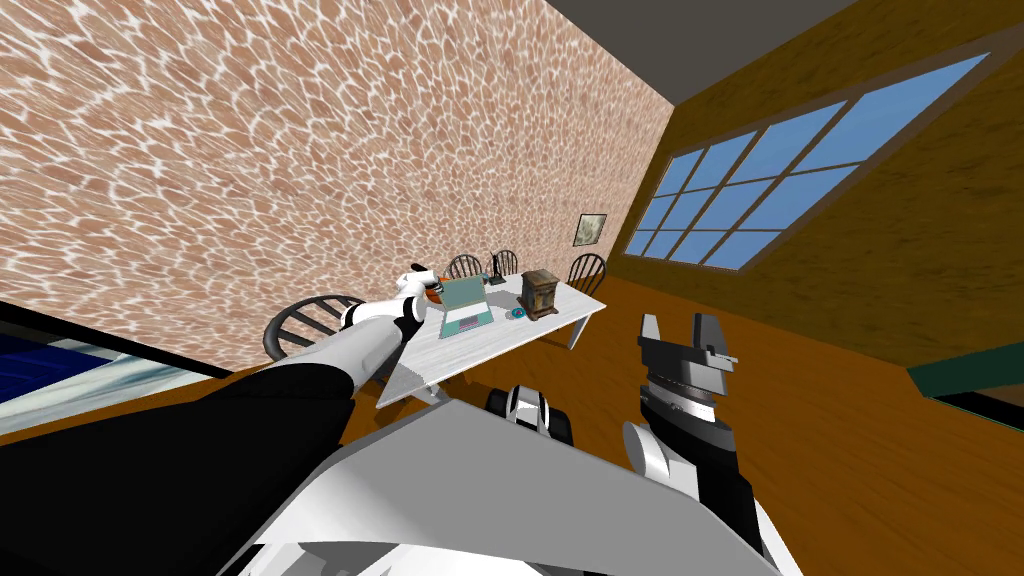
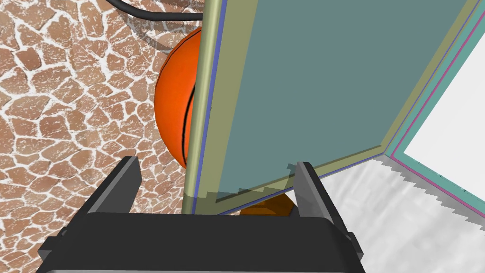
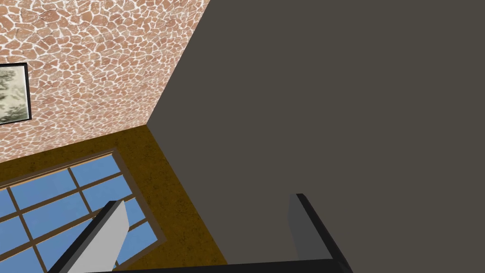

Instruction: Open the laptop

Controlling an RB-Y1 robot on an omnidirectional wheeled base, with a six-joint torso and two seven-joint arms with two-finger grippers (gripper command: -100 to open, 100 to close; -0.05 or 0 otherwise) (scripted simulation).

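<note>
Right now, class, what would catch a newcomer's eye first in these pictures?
The teal laptop, its lid already raised, stands on the white table by the stone-patterned wall. Right behind the lid sits a bright orange ball, and the left jaws stand open astride the lid's edge. A large blue-paned window spans the right-hand wall.

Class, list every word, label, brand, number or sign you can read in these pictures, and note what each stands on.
None can be read.
The laptop has a blank screen, the orange ball bears only black seams, and the framed picture on the wall shows no lettering.
</note>
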